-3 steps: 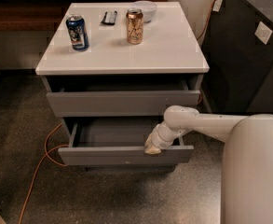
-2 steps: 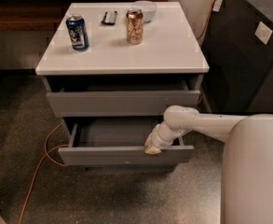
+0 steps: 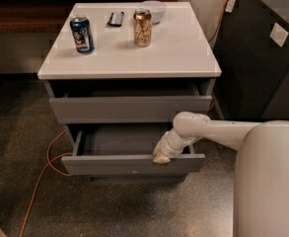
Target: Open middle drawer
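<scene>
The middle drawer (image 3: 129, 164) is the wide grey one pulled well out of the white-topped cabinet (image 3: 183, 58). Its grey tray interior (image 3: 122, 139) shows and looks bare. My gripper (image 3: 161, 156) sits at the top edge of the drawer's front panel, right of its centre. The white arm (image 3: 218, 130) reaches in from the right. The grey drawer above (image 3: 129, 110) stands slightly out, with a dark gap under the cabinet top. Only a dark strip of the cabinet (image 3: 134, 178) shows below the open drawer.
On the cabinet top stand a blue can (image 3: 81, 33), a gold can (image 3: 142, 27), a white bowl (image 3: 154, 9) and a small dark item (image 3: 116, 18). An orange cable (image 3: 48, 164) lies on the floor at left. A dark cabinet (image 3: 262, 58) stands at right.
</scene>
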You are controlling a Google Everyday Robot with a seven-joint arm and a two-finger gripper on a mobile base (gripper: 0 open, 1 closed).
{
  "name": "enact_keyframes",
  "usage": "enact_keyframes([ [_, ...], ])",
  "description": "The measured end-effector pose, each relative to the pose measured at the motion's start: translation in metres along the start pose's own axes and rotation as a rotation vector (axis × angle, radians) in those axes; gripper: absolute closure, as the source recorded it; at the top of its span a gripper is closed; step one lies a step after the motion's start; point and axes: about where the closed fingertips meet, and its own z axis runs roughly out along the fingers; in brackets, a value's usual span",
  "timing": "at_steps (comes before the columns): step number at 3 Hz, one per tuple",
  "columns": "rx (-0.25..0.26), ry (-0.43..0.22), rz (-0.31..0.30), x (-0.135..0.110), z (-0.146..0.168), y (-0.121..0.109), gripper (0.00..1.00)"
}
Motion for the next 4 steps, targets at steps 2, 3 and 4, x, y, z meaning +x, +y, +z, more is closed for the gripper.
enact_keyframes([
  [2, 0.000, 0.000, 0.000, 0.000, 0.000, 0.000, 1.00],
  [3, -0.003, -0.004, 0.001, 0.000, 0.001, 0.006, 0.84],
  [4, -0.007, -0.018, 0.001, 0.001, 0.002, 0.021, 0.52],
])
